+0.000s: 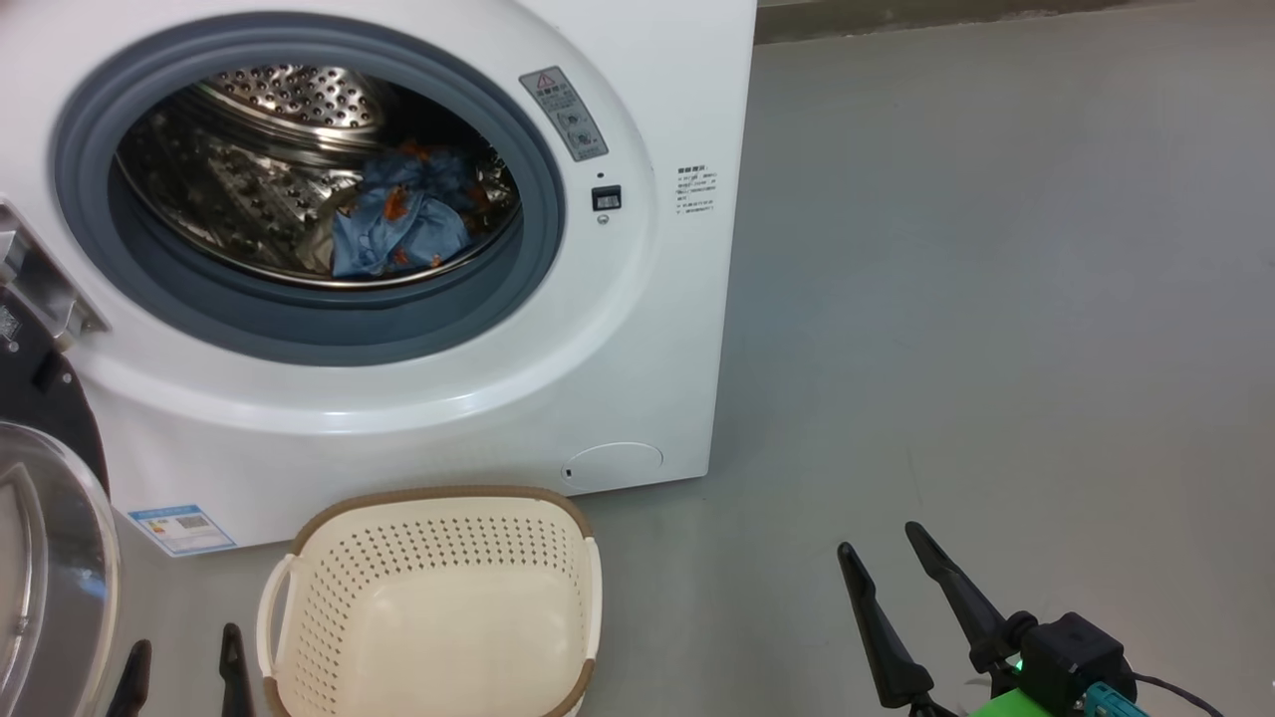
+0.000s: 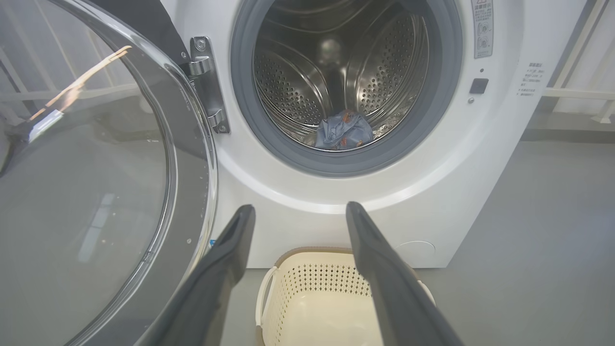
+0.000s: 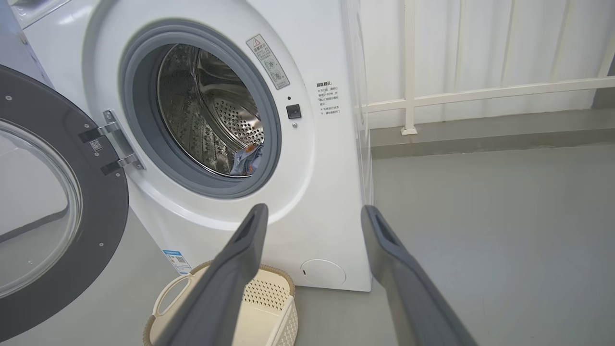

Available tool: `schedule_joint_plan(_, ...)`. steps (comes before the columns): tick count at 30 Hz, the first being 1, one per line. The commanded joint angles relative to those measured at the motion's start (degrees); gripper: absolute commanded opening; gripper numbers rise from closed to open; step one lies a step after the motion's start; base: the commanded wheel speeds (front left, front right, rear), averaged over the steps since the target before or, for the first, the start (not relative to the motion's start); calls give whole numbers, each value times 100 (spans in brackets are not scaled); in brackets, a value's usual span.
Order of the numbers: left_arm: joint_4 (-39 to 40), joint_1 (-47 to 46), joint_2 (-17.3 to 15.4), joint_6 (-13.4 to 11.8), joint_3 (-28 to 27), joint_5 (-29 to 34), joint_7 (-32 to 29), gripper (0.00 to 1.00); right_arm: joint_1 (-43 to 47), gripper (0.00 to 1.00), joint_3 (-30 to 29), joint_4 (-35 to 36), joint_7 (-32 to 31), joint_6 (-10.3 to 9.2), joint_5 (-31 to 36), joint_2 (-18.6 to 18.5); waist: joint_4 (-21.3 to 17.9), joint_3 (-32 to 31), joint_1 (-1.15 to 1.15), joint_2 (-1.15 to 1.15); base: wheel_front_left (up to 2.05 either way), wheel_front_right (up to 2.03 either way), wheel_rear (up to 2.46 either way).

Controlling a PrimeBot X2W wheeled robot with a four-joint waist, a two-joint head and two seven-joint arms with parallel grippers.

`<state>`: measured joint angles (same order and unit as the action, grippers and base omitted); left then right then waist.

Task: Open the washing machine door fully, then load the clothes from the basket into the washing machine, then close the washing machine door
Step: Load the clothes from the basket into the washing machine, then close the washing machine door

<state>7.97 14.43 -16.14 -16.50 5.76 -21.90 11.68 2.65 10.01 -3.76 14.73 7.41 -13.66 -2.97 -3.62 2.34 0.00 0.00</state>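
The white washing machine (image 1: 637, 349) stands with its round door (image 1: 50, 558) swung wide open to the left on a metal hinge (image 2: 206, 81). Light blue clothes (image 1: 398, 214) with orange prints lie inside the steel drum, also visible as a small bundle of clothes (image 2: 343, 132) from the left wrist. The cream basket (image 1: 438, 495) sits on the floor right in front of the machine, with nothing inside it. My left gripper (image 1: 184, 657) is open between the door and the basket. My right gripper (image 1: 879, 540) is open over bare floor, right of the basket.
Grey floor (image 1: 996, 299) stretches to the right of the machine. A white railing (image 3: 408, 72) and a low ledge run along the wall behind. The open door's glass bowl (image 2: 96, 192) bulges close to my left fingers.
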Motion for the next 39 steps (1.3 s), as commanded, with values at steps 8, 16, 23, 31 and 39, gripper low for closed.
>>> schedule_joint_plan(8, 236, -78, -69, -46, -210, 37, 78, 100, -46, 100, 92, 170, 27, 8, 74, 10, 0, 54, 0, 0, 0, 0, 0)
schedule_joint_plan(16, 217, -126, -78, -27, -136, 47, 84, 100, -67, 100, 2, 232, 27, 8, 112, 10, 26, 104, 0, 0, 0, 0, 0)
schedule_joint_plan(23, 172, -164, -87, -11, -117, 25, 94, 100, -84, 100, -31, 244, 27, 8, 114, 10, 37, 138, 0, 0, 0, 0, 0)
schedule_joint_plan(31, 154, -172, -105, 4, -104, 15, 126, 100, -77, 100, -30, 236, 27, 8, 104, 10, 32, 136, 0, 0, 0, 0, 0)
schedule_joint_plan(39, 122, -167, -119, 5, -85, -12, 124, 100, -61, 100, -33, 211, 27, 8, 109, 10, 38, 94, 0, 0, -33, 33, 0)
